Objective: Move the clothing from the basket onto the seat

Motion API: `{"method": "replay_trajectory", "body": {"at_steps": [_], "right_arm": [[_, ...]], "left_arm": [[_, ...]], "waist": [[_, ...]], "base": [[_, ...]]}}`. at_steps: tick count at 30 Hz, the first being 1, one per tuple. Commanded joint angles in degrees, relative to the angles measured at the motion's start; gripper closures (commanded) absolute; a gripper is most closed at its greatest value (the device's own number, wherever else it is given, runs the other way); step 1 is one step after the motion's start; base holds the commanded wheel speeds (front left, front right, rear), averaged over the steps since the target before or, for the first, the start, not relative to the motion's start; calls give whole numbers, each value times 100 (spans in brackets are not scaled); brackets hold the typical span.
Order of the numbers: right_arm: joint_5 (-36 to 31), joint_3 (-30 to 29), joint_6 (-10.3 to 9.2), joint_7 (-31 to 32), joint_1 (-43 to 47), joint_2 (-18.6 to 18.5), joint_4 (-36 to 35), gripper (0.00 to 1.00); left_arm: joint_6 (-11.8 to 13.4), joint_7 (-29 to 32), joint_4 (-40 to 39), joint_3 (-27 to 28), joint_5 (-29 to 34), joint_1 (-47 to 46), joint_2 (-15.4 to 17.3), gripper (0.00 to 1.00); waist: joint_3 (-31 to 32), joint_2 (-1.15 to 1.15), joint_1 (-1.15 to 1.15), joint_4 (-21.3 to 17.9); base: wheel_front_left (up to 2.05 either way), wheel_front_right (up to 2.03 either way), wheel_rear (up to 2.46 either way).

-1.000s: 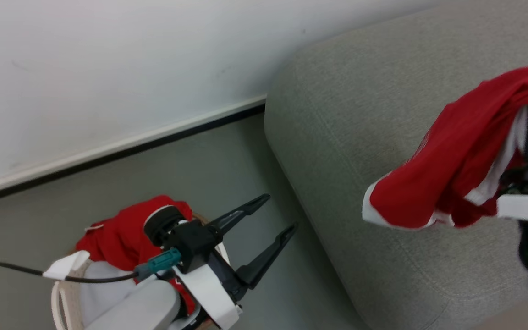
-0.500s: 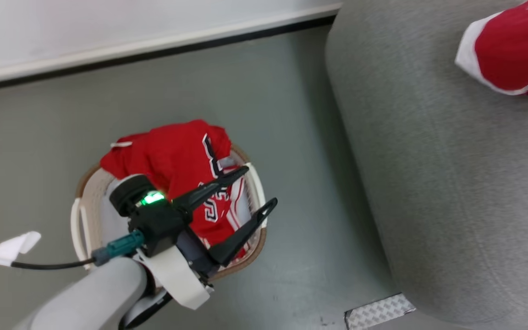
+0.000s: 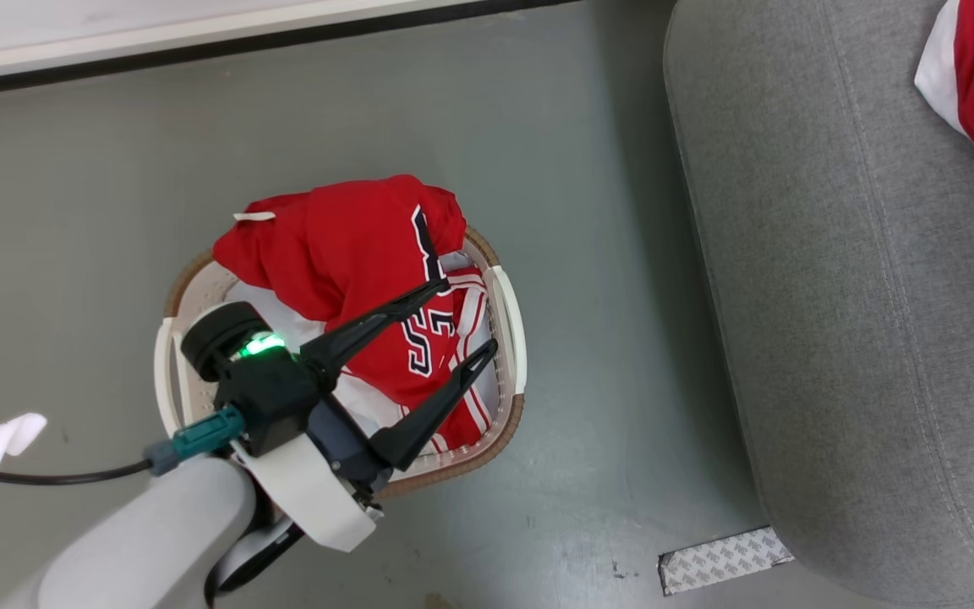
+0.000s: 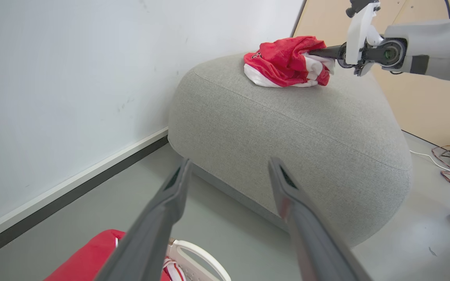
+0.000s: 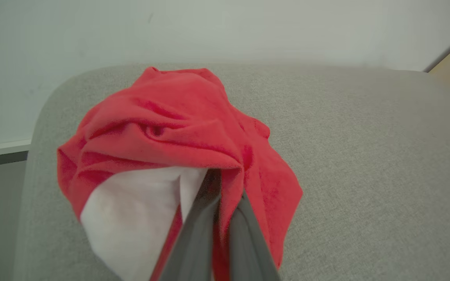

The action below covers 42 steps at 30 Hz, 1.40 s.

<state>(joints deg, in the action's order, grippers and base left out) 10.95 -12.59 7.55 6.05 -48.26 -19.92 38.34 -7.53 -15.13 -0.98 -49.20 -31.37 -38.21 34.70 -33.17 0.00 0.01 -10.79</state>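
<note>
- L gripper (image 3: 468, 317): fingers spread wide, nothing between them. It hangs over the basket (image 3: 508, 313), tips toward the seat-side rim. Left wrist view looks past the fingers to the seat, so tips seem clear of the cloth.
- R gripper (image 5: 225, 191): fingers pinched nearly together on a fold of a red garment (image 5: 162, 128) w/ white trim.
- That garment is bunched on top of the seat (image 3: 834, 296), toward its wall-side edge. It appears to rest there, gripper not yet let go.
- Rest of the clothing: red jerseys (image 3: 352, 245) heaped in the basket, one spilling over the wall-side rim, black-and-white numerals showing mid-heap. Basket stands on the floor (image 3: 538, 152) near the seat's edge, a strip of floor between.
- Handling (judgement): thin knit, light, floppy, no shape of its own. Not fragile, not esp. slippery, but it trails, so a hem could catch the rim. Layers overlap, so a deep pinch prob. lifts more than one piece.
- Where to grab (judgement): the raised hump by the wall-side rim, taking a thick fold rather than a flat single layer. Keep off the pale cloth (image 3: 458, 264) underneath.
- Progress (judgement): partway, one piece at the seat, more left in the basket.
</note>
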Motion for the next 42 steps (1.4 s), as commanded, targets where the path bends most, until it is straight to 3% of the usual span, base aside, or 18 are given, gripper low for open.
{"method": "replay_trajectory", "body": {"at_steps": [1,6,12,17,23,30,42], "right_arm": [[-9,29,-12,25,2,-37,28,0],[123,598,-12,561,173,-154,198,0],[503,1598,-12,1024,450,-450,-64,0],[957,2268,-13,1174,829,-960,-697,0],[1433,2392,-12,896,1273,-1327,-1648,0],[1677,2218,-12,318,1845,-1069,-2624,0],[1334,1647,-12,-1147,3098,232,-3102,0]], "left_arm": [[9,-2,10,8,-60,21,-11,0],[9,-2,116,77,-73,138,-101,0],[9,-2,370,215,-116,390,-329,0],[10,-2,615,531,-151,723,-619,0],[72,-2,892,1095,-125,1127,-938,0],[262,-2,1166,2033,7,1596,-1216,0],[510,-2,1530,3666,396,2486,-1603,0]], "waist": [[26,0,-1,-3],[264,0,-1,-74],[844,0,-1,-259],[1427,0,-1,-375],[2080,0,-1,-407],[2663,0,-1,-189],[3225,0,-1,403]], "base": [[0,0,0],[0,0,0],[0,0,0],[0,0,0],[0,0,0],[0,0,0],[0,0,0]]}}
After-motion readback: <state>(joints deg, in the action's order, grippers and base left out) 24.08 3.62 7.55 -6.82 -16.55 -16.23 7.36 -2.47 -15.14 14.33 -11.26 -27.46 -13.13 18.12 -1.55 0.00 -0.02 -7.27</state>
